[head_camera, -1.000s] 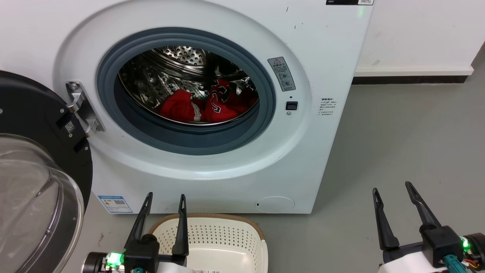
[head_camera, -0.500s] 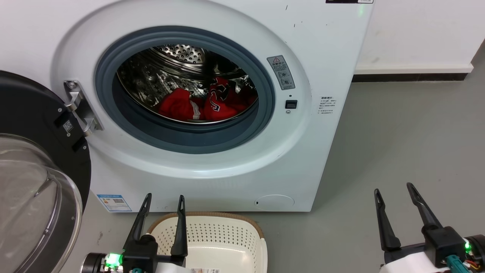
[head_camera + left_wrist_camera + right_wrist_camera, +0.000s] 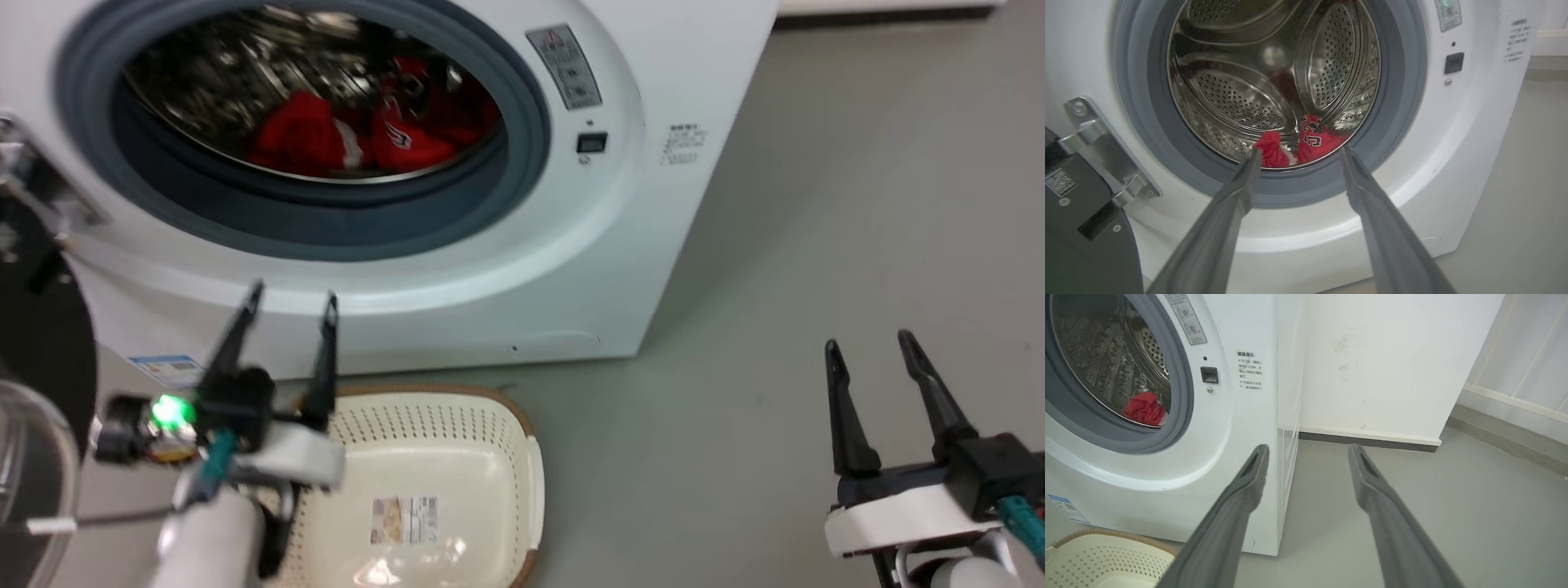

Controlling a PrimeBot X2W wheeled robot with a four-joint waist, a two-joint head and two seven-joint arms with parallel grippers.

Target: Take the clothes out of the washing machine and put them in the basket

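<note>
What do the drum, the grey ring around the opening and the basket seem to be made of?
Drum: likely polished steel, mirror-bright with punched holes. Ring: probably rubber, matte grey and smooth. Basket: apparently moulded plastic, glossy cream, with small holes; its tan rim's material is unclear.

The drum (image 3: 1241,110) is shiny perforated steel, its gasket (image 3: 1396,102) matt grey rubber. The machine (image 3: 637,269) is smooth and glossy. The clothes (image 3: 1318,143) are soft cloth. The basket (image 3: 424,425) is glossy plastic, and the floor (image 3: 816,204) is smooth and matt. My fingers (image 3: 1229,522) look matt grey.
</note>
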